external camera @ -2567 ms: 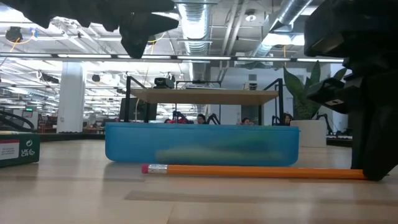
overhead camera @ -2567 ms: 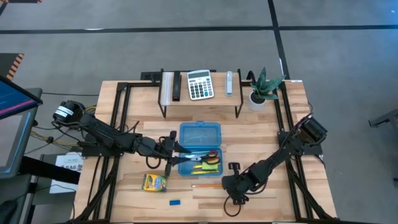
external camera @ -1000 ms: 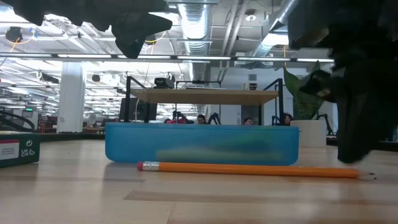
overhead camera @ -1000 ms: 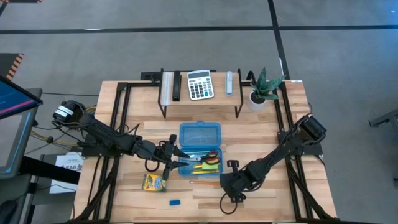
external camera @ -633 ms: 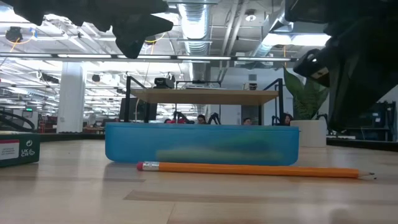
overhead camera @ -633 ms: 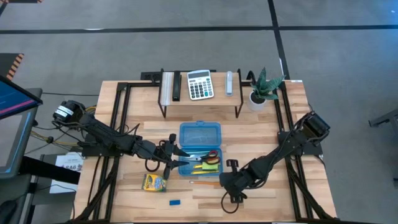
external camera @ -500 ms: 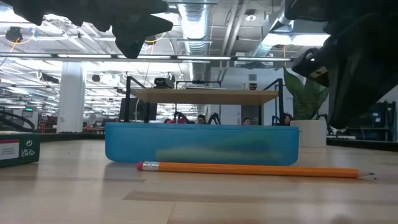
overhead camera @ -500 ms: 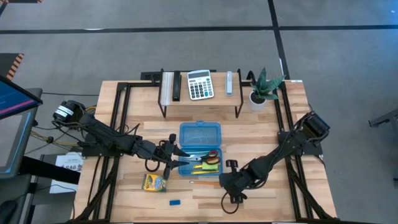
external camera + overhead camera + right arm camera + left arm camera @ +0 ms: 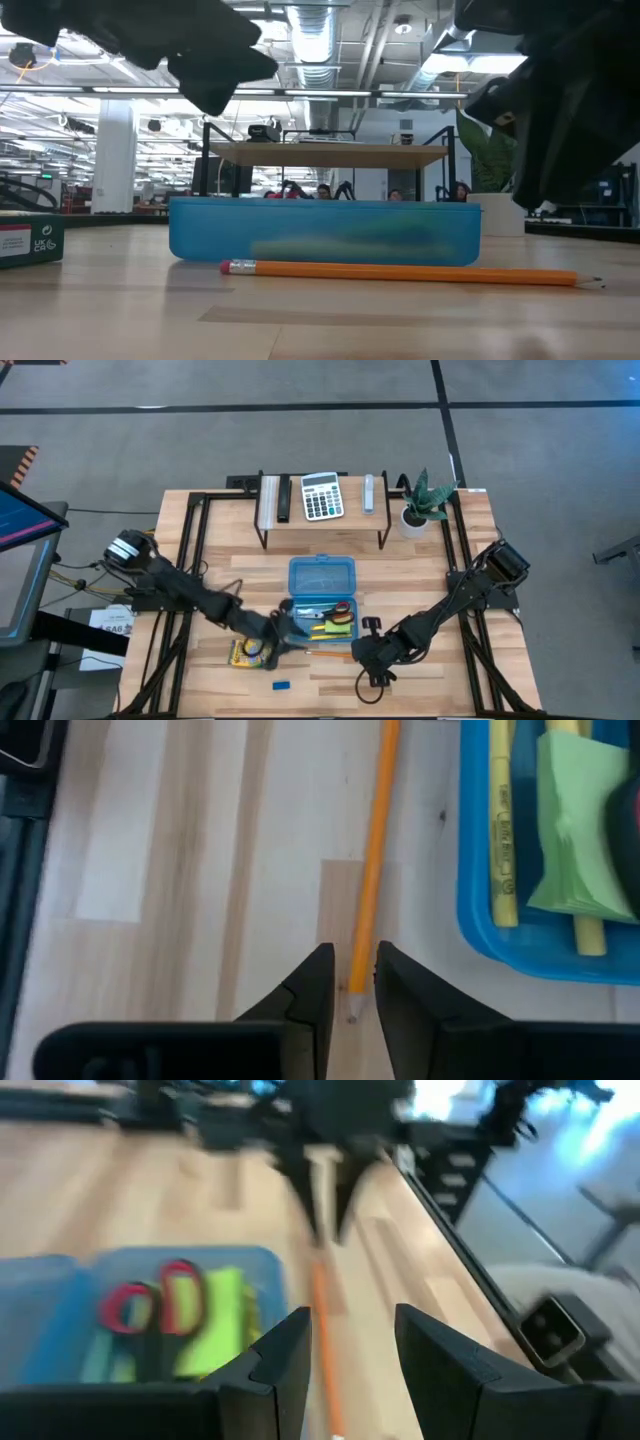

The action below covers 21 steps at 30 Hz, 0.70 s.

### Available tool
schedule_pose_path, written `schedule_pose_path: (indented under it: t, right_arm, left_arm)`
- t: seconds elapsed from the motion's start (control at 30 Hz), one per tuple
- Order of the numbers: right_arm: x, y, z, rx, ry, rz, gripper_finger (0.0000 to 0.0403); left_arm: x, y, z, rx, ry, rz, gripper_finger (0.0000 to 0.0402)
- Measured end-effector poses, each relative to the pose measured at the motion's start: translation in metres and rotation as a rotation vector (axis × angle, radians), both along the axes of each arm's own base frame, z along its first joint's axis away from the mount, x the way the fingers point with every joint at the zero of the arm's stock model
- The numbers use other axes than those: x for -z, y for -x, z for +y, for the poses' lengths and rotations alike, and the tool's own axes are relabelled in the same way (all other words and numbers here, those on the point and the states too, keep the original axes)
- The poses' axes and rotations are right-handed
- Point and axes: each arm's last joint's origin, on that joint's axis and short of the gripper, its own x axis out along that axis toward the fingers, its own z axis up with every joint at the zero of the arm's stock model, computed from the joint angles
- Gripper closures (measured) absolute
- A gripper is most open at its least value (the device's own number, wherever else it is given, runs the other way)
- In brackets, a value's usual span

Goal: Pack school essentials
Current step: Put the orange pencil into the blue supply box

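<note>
High view shows the left gripper [image 9: 287, 639] has swung away from the blue translucent plastic case [image 9: 322, 574] toward the loose orange pencil [image 9: 329, 654], fingers spread with nothing between them. The right gripper [image 9: 371, 656] has lifted off that pencil's tip, fingers partly open and empty, so the pencil lies on the wooden table [image 9: 430, 560] just beside the case, unpacked. My guess is the left arm takes over the pick.

Counting: one loose pencil, one yellow crayon box [image 9: 247, 653], one tiny blue eraser [image 9: 281, 684] outside; inside, one pair of red-handled scissors [image 9: 338, 610], green sticky notes [image 9: 573, 860], two yellow highlighters [image 9: 500, 820].
</note>
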Motion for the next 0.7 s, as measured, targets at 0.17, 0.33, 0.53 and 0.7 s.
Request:
schedule_pose_path:
  t: [0.17,0.33,0.53,0.7]
  right_arm:
    - [0.0,0.001,0.0,0.0,0.015,0.002,0.0306]
    - [0.0,0.002,0.002,-0.005,0.015,0.002,0.0306]
    - [0.0,0.002,0.002,-0.005,0.015,0.002,0.0305]
    - [0.0,0.002,0.002,-0.004,0.013,-0.001,0.0305]
  left_arm:
    - [0.012,-0.013,-0.028,0.056,-0.035,0.112,0.0269]
    - [0.02,-0.022,-0.046,0.018,-0.087,0.214,0.0269]
    - [0.035,-0.034,-0.055,-0.008,-0.141,0.337,0.0263]
    - [0.047,-0.038,-0.053,-0.048,-0.174,0.407,0.0254]
